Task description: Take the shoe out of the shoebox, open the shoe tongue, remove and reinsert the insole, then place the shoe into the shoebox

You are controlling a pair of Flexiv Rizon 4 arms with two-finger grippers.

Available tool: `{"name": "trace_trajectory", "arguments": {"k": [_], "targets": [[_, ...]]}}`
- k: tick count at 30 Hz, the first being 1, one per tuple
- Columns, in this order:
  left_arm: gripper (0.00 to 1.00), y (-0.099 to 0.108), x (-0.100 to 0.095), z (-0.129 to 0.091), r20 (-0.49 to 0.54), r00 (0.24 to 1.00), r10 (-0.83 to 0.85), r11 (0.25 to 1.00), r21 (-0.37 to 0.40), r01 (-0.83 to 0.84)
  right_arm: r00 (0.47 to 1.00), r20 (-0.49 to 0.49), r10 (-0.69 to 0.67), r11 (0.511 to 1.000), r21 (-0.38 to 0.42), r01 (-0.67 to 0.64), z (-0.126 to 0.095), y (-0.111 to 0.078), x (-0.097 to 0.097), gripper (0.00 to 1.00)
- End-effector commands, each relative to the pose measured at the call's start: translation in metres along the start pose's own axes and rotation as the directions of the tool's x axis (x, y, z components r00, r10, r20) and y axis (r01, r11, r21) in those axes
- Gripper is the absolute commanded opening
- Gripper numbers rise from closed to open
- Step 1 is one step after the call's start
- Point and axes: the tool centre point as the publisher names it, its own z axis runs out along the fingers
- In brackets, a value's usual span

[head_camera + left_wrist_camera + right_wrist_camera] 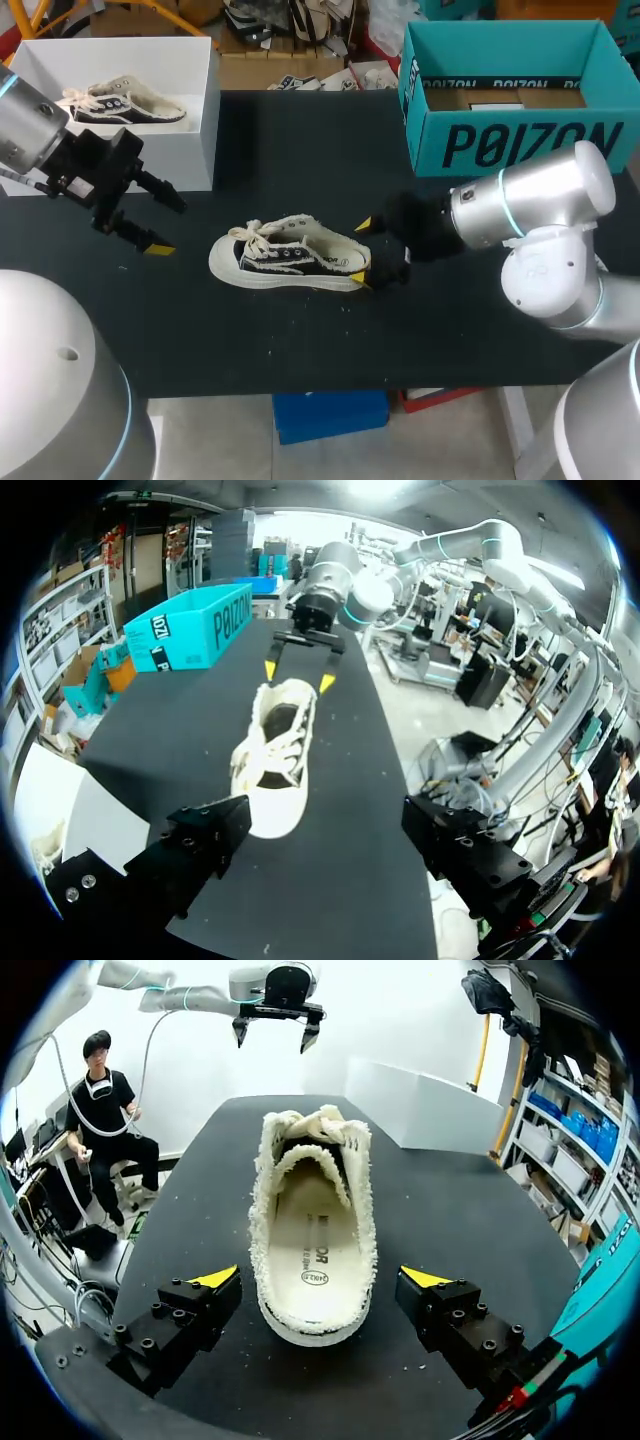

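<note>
Right wrist view showed your right gripper (320, 1278) spread wide, straddling the sneaker's (312, 1210) heel; an off-centre squeeze could have skidded it.

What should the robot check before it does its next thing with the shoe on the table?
1. The shoe is out of its box and sole down on the table: ok.
2. The right gripper is open, with one finger on each side of the heel, not squeezing: ok.
3. The left gripper is open and apart from the toe: ok.
4. The insole lies flat inside the shoe: ok.
5. The tongue is pulled open: cannot tell.
6. The white shoebox is open on top, with another shoe lying in it: ok.
</note>
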Motion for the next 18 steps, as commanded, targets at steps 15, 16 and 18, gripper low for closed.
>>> {"name": "trace_trajectory", "arguments": {"k": [15, 16, 18], "targets": [[1.00, 0.001, 0.000, 0.001, 0.002, 1.000, 0.002, 1.000, -0.001, -0.002, 1.000, -0.025, 0.011, 0.999, -0.032, -0.012, 0.024, -0.009, -0.004, 1.00], [1.00, 0.001, 0.000, 0.001, 0.002, 1.000, 0.002, 1.000, -0.001, -0.002, 1.000, -0.026, 0.013, 0.999, -0.033, -0.013, 0.024, -0.009, -0.003, 1.00], [1.00, 0.001, 0.000, 0.001, 0.002, 1.000, 0.002, 1.000, -0.001, -0.002, 1.000, -0.026, 0.016, 0.999, -0.037, -0.017, 0.026, -0.010, -0.002, 1.00]]}}
